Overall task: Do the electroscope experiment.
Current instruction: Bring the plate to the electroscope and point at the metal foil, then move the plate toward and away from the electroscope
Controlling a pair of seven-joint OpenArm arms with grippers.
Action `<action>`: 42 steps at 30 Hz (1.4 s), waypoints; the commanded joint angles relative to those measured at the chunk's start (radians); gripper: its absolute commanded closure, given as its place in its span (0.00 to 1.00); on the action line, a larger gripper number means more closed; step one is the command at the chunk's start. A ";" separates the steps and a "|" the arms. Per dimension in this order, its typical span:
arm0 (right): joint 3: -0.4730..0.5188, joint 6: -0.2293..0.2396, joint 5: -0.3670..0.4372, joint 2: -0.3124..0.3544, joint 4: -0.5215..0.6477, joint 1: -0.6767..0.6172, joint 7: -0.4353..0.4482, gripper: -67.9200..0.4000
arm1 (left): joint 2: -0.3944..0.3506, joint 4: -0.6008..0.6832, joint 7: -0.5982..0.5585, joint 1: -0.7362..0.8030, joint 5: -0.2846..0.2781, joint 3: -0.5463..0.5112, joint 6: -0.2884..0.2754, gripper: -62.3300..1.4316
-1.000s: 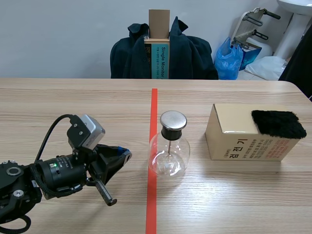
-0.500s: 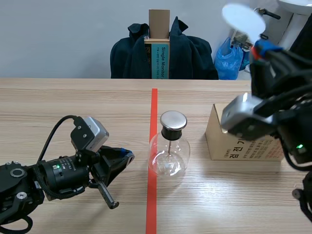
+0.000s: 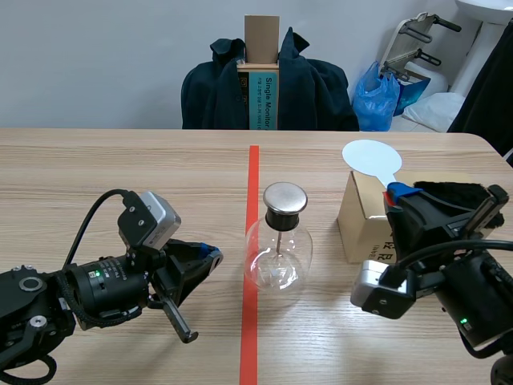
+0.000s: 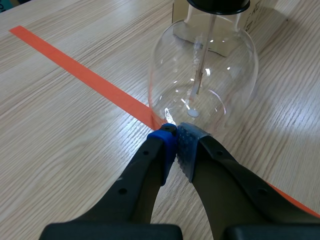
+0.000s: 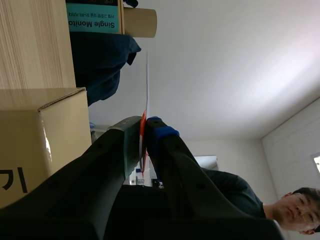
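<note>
Electroscope flask (image 3: 277, 241) stands upright on the red tape line (image 3: 251, 321), mid-table. The left gripper (image 4: 176, 137), clenched on nothing, sits just beside its base, perhaps to steady it. The right gripper (image 5: 143, 125) grasps a white disc (image 3: 370, 158) flat by the box (image 3: 365, 216), probably meant for the metal cap (image 3: 285, 197)

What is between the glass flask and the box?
Nothing: just bare table between the flask and the box, seen in the scene view.

Glossy glass flask (image 3: 277, 258) with metal cap (image 3: 285, 197), smooth white disc (image 3: 370, 156), matt wooden table (image 3: 120, 168).
</note>
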 commanded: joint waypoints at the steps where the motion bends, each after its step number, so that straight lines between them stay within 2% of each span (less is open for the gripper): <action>1: 0.011 -0.018 0.003 0.010 0.021 0.015 0.003 0.98 | 0.002 0.023 -0.016 -0.006 -0.010 -0.011 -0.001 0.95; 7: 0.011 0.002 0.004 0.010 0.021 0.015 0.034 0.98 | 0.002 0.023 -0.016 -0.006 -0.010 -0.011 -0.001 0.95; 32: 0.011 0.004 0.024 0.011 0.021 0.015 0.379 0.98 | 0.003 0.024 -0.016 -0.006 -0.010 -0.011 -0.001 0.95; 42: 0.011 0.004 0.024 0.010 0.021 0.015 0.458 0.98 | 0.003 0.024 -0.016 -0.006 -0.010 -0.011 -0.001 0.95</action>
